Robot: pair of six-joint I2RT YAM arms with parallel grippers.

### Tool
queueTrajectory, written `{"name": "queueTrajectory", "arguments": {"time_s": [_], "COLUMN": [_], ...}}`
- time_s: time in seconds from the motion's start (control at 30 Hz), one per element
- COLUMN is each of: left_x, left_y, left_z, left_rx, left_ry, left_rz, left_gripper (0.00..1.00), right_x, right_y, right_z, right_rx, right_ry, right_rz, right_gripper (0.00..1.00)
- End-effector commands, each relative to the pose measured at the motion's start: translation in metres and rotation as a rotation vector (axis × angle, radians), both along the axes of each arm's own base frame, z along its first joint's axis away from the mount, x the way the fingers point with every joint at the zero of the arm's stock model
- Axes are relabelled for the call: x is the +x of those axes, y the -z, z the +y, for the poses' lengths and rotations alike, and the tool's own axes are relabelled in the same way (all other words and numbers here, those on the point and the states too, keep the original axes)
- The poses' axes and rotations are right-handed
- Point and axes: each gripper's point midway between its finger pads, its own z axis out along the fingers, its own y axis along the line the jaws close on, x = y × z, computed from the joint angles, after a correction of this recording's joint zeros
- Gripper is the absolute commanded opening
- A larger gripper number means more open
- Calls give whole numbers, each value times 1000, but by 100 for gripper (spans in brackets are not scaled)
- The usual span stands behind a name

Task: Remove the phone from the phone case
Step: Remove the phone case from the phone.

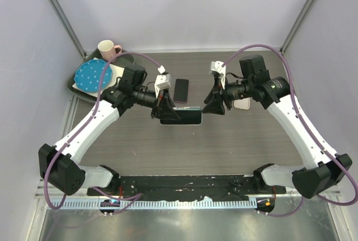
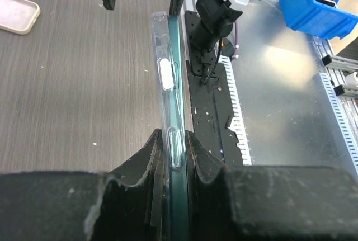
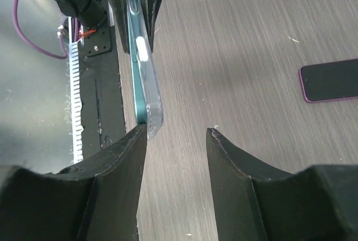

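The green phone [image 2: 180, 107] in its clear case [image 2: 162, 45] stands on edge, pinched by the left gripper [image 2: 174, 143] — the right gripper [image 3: 177, 135] is spread, one finger [image 3: 120, 165] touching the case end.

Clearance around the cased phone [image 1: 180, 116], held on edge at table [image 1: 184, 151] centre:
- 9 o'clock: blocked by the left end effector [image 1: 162, 110], clamped on it.
- 3 o'clock: right end effector [image 1: 215, 106], jaws parted, one finger against the case end.
- 12 o'clock: dark phone [image 1: 180, 90], flat, near.
- 2 o'clock: pale phone case [image 1: 242, 103] under the right wrist.
- 10 o'clock: blue dotted plate [image 1: 92, 76] and pink mug [image 1: 108, 48], well apart.
- 6 o'clock: bare wood, passable to the black base strip [image 1: 184, 184].
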Motion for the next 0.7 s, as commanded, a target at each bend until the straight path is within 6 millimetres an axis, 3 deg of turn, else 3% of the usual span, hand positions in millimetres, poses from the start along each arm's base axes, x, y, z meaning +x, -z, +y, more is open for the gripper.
{"name": "queueTrajectory", "arguments": {"time_s": [0.0, 0.2, 0.33, 0.67], "left_x": [-17, -18, -18, -20], "left_y": [-60, -61, -64, -80], "left_z": [2, 2, 1, 1], "left_rx": [-173, -177, -189, -210], "left_ry": [102, 101, 112, 115], "left_rz": [-154, -146, -136, -86], "left_gripper": [0, 0, 0, 0], "right_x": [-1, 1, 6, -26], "right_y": [3, 4, -1, 3], "right_z": [-5, 1, 8, 14], "right_rx": [-26, 9, 78, 160], "right_ry": [-4, 17, 3, -232], "right_rz": [-3, 46, -16, -52], "right_gripper": [52, 52, 52, 60]}}
